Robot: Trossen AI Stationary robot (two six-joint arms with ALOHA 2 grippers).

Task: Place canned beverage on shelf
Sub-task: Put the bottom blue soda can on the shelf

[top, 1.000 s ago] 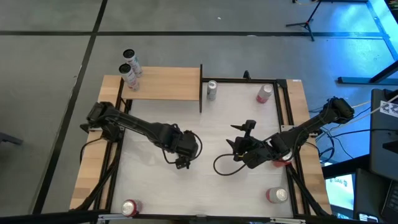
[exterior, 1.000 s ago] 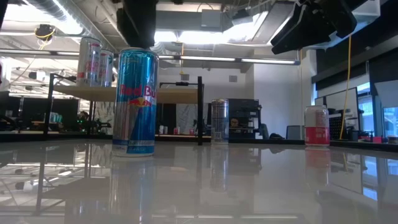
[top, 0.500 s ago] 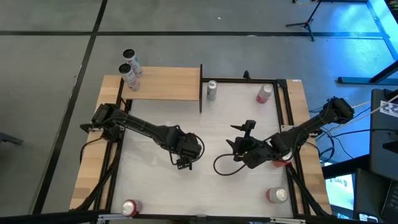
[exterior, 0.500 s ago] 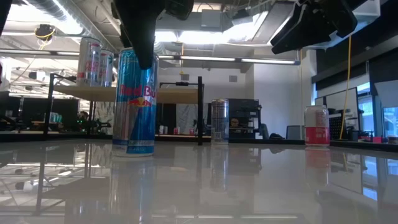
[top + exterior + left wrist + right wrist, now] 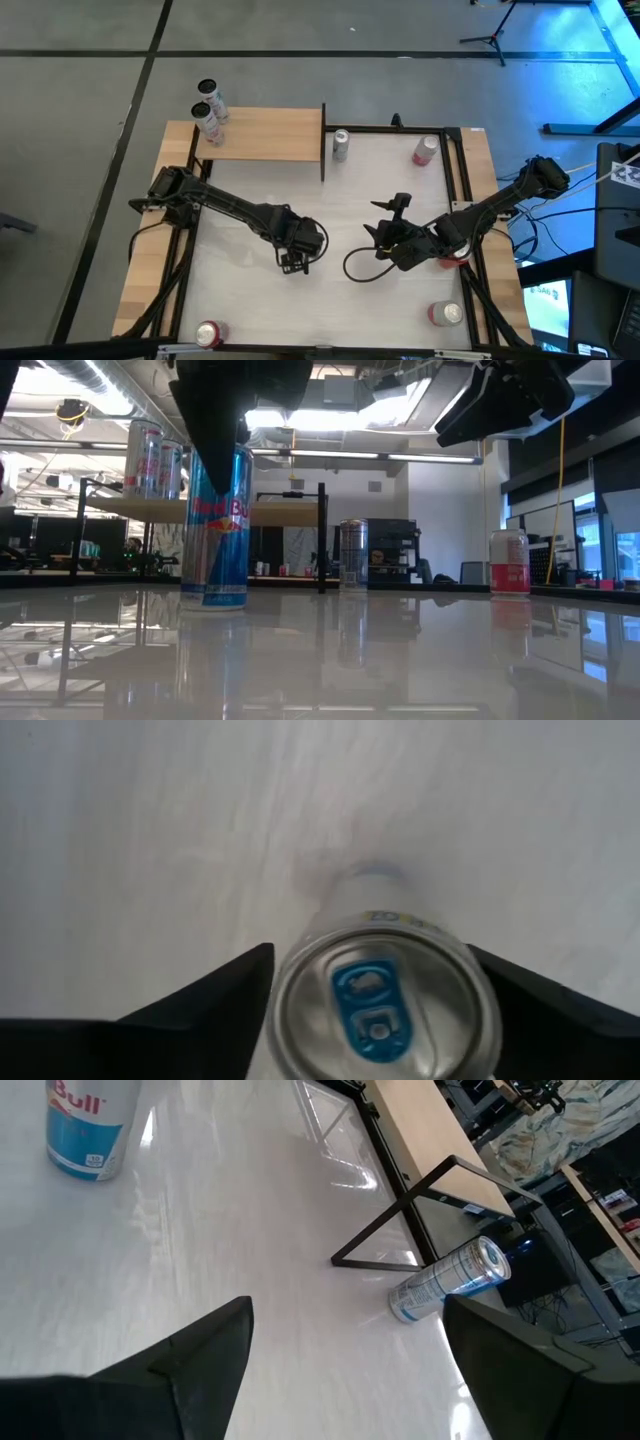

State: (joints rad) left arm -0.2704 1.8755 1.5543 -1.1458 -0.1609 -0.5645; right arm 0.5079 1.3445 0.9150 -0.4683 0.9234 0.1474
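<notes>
A blue and silver can (image 5: 215, 530) stands upright on the white tabletop; its top shows in the left wrist view (image 5: 380, 1010). My left gripper (image 5: 295, 255) is open above it, pointing down, one finger on each side of the can's top. In the high view the gripper hides the can. The tan wooden shelf (image 5: 265, 133) stands at the far left and carries two slim cans (image 5: 208, 112) at its left end. My right gripper (image 5: 385, 225) is open and empty above the table's middle right. My left gripper comes from above, pointing down, with a finger (image 5: 215, 1005) on each side of the can's top rim (image 5: 290, 970). I cannot tell whether the fingers touch it. The can stands upright with its base on the table.
A silver can (image 5: 341, 145) stands by the shelf's right end, and a red can (image 5: 425, 150) at the far right. More red cans stand at the near right (image 5: 447, 313), the near left (image 5: 208, 333) and beside the right arm (image 5: 455, 258). A black frame (image 5: 323, 140) borders the shelf.
My left gripper has gone down over the blue can, a little toward the near edge, until its fingers stand around the can's top. The can has stayed upright in place.
</notes>
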